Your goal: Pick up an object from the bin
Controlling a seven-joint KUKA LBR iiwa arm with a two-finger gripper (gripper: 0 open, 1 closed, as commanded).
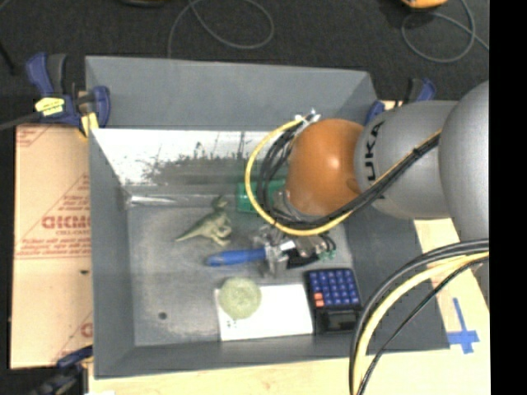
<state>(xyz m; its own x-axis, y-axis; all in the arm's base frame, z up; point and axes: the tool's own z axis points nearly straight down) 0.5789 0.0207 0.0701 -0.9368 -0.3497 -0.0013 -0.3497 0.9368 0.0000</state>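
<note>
**A:** Reaching in from the view's right, the arm lay across the grey bin, and its orange cover hid much of the far right corner. Where did the gripper sit?

**B:** The gripper was low over the floor near the middle, just below that cover. Whether it stood open or closed could not be told, because the wrist and its cables crowded that spot.

**A:** And what lay nearest to it?

**B:** The blue stick, perhaps a pen. Its long axis ran left to right across the view. Its right end met the gripper and the rest reached away to the view's left. A closing move would likely turn on that: the stick lay end-on to the gripper, not crosswise under it.

**A:** How many things were there, biggest first?

**B:** There was one of each:
- One white card lay flat against the near wall.
- One dark keypad with blue keys sat just right of the card, below the gripper.
- One green dinosaur stood beyond the stick, apart from it.
- The blue stick was the only one of its kind.
- One pale green disc rested on the card's left corner.
- One green block showed partly behind the cover, too hidden to name.
</note>
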